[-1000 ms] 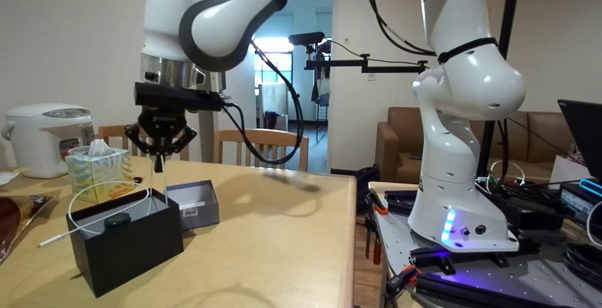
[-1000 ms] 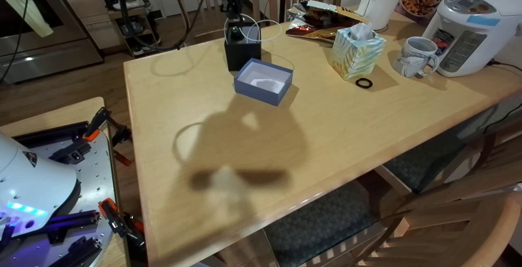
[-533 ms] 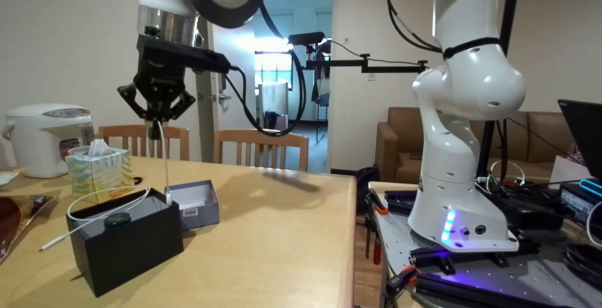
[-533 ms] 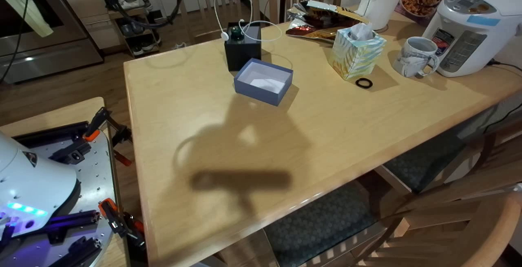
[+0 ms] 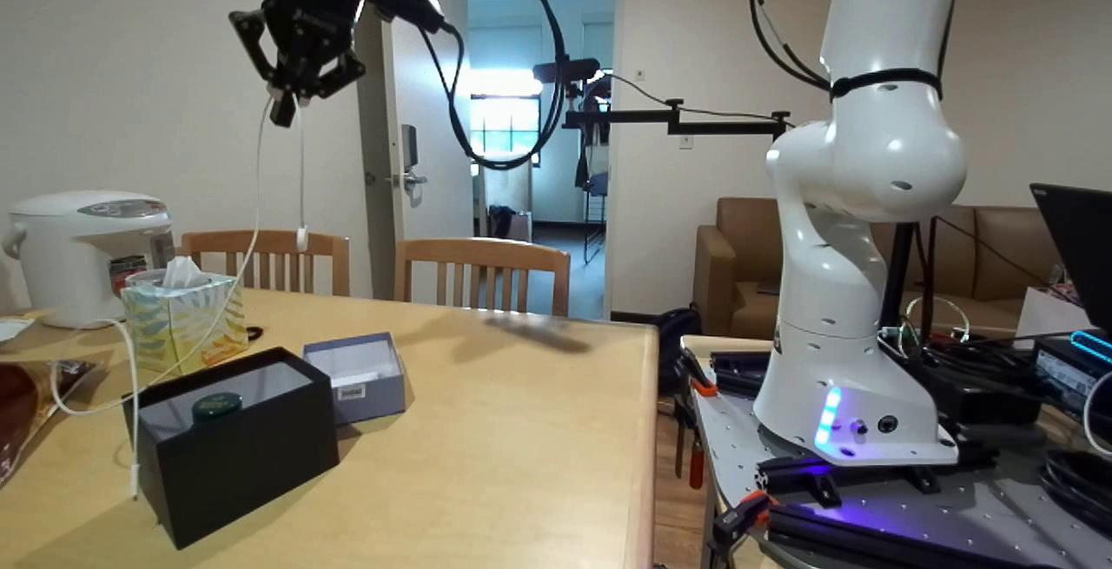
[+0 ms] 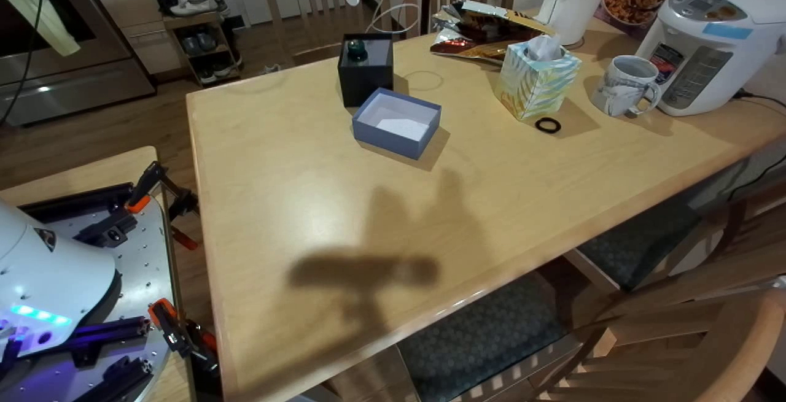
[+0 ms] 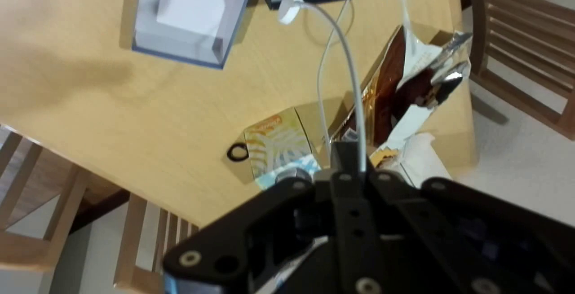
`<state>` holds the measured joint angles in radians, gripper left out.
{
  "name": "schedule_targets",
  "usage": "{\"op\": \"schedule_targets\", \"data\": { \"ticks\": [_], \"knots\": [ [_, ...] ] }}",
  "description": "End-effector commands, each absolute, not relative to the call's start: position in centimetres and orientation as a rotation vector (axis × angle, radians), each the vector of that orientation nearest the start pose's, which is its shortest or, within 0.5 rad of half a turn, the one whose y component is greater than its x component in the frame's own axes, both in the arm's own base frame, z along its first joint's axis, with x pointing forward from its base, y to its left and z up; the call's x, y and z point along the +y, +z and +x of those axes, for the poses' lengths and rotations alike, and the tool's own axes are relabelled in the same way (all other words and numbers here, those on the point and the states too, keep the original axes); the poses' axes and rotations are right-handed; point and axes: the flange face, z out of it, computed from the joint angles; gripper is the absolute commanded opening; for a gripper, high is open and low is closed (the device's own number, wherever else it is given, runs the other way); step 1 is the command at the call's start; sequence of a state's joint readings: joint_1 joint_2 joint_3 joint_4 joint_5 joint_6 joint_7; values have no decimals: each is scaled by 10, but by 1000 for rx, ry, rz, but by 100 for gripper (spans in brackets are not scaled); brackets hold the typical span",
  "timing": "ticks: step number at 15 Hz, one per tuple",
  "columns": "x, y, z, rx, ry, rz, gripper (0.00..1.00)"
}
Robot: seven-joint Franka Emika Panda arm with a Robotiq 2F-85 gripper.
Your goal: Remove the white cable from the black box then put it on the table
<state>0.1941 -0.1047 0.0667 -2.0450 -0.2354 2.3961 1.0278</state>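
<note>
Upper left in an exterior view, our gripper [image 5: 285, 100] clenches the white cable [image 5: 301, 238], seemingly out of the black box [image 5: 239, 456]; laying it on the table [image 5: 512, 439] remains.

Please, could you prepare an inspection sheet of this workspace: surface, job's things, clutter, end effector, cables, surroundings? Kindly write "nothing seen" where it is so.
Surface: light-brown wooden table, partly in shadow.
Job's things: black box, open-topped, dark green round-topped item inside; white cable hanging in a loop, no part seen in the black box.
Clutter: blue-grey box, tissue box, mug, black ring, foil packaging, water dispenser.
End effector: closed, gripping the white cable above table height.
Cables: black cable looping beside the end effector.
Surroundings: wooden chairs, brown sofa.
</note>
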Motion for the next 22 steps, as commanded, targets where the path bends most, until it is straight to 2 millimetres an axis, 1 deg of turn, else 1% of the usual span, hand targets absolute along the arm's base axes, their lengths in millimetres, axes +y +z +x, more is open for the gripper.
{"op": "schedule_targets", "data": {
  "ticks": [1,2,3,4,5,7,9,11,14,17,19,20,22],
  "knots": [
    [109,588,521,990,-888,-2788,1],
    [97,599,516,1025,-920,-2778,1],
    [80,612,505,1080,-950,-2761,1],
    [70,621,499,1122,-975,-2747,1],
    [55,633,488,1180,-1008,-2724,1],
    [34,650,473,1264,-1044,-2686,1],
    [14,662,456,1343,-1065,-2645,1],
    [-1,674,438,1409,-1095,-2595,1],
    [-20,686,414,1536,-1154,-2520,1],
    [-38,696,386,1658,-1172,-2454,1],
    [-47,700,372,1745,-1178,-2418,1],
    [-50,700,366,1776,-1178,-2403,1],
    [-50,693,363,1773,-1129,-2420,1]
  ]
}}
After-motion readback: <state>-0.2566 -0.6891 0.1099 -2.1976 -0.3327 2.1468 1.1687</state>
